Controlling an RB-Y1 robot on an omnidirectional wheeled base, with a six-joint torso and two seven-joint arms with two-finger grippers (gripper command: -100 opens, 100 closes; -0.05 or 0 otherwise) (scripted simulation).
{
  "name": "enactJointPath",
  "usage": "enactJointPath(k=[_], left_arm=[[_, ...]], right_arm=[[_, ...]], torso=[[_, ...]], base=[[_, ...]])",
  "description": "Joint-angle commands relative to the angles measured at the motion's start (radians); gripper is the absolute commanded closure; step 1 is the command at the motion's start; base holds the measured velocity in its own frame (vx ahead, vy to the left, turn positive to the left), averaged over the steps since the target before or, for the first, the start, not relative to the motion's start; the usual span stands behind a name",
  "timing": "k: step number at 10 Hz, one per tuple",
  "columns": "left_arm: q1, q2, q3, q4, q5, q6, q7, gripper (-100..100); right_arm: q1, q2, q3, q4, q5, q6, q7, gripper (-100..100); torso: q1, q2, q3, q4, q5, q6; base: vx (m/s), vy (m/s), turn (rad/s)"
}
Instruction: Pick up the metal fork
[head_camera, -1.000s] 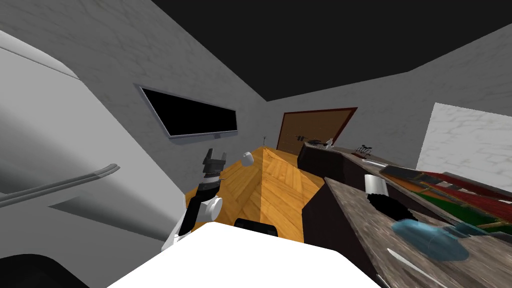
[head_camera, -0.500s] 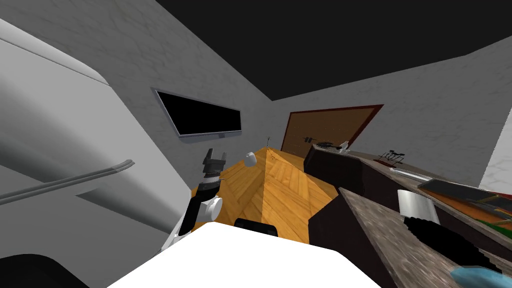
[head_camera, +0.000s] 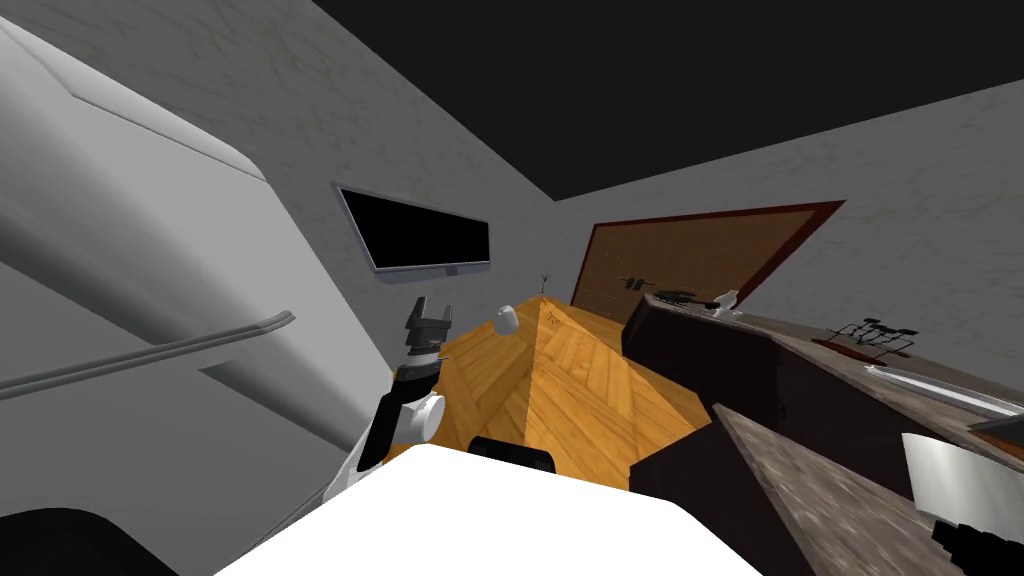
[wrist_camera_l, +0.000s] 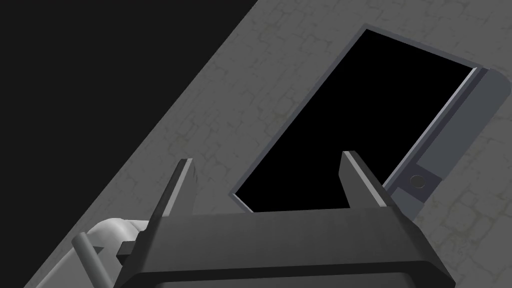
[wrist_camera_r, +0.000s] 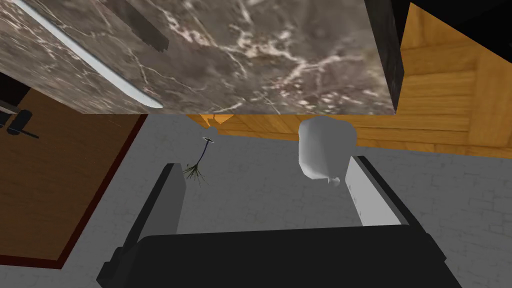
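A long thin silvery utensil (wrist_camera_r: 85, 55) lies on the brown marble counter (wrist_camera_r: 260, 55) beyond my right gripper (wrist_camera_r: 265, 192), and I cannot tell whether it is the fork. The right gripper is open, holds nothing, and hangs off the counter's corner. In the head view a long silvery piece (head_camera: 930, 390) lies on the counter (head_camera: 800, 480) at the far right. My left gripper (head_camera: 428, 312) is raised left of my chest, pointing up at the wall, and its fingers (wrist_camera_l: 357, 175) stand open and empty.
A dark cabinet (head_camera: 700, 350) under the counter juts into the wooden floor (head_camera: 560, 370). A white lump (head_camera: 504, 320) sits on the floor by the wall, and a brown door (head_camera: 700, 250) is to the right of it. A large grey appliance with a bar handle (head_camera: 180, 345) stands at my left. A grey cylinder (head_camera: 945, 470) stands on the counter.
The whole head view has swung, so I have turned left. The counter and its items slid right, the blue object left the picture, and both arms kept their pose.
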Motion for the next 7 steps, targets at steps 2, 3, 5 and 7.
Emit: enactJointPath(k=[2,3,5,7], left_arm=[[0.000,0.000,0.000,0.000,0.000,0.000,0.000,0],[0.000,0.000,0.000,0.000,0.000,0.000,0.000,0],[0.000,0.000,0.000,0.000,0.000,0.000,0.000,0],[0.000,0.000,0.000,0.000,0.000,0.000,0.000,0]], right_arm=[[0.047,-0.070,0.010,0.057,0.039,-0.002,0.021,-100],[0.067,-0.097,0.018,0.076,0.057,0.000,0.030,-100],[0.100,-0.149,0.037,0.111,0.092,0.005,0.044,-100],[0.127,-0.196,0.057,0.141,0.123,0.010,0.054,-100]], torso=[[0.001,0.001,0.000,0.000,0.000,0.000],[-0.001,0.000,0.000,0.000,0.000,-0.001],[-0.003,0.000,0.000,0.000,-0.001,0.000],[-0.003,0.000,0.000,0.000,-0.001,0.000]], base=[[0.067,-0.055,0.125],[0.076,-0.089,0.157],[0.063,-0.111,0.136],[0.059,-0.107,0.108]])
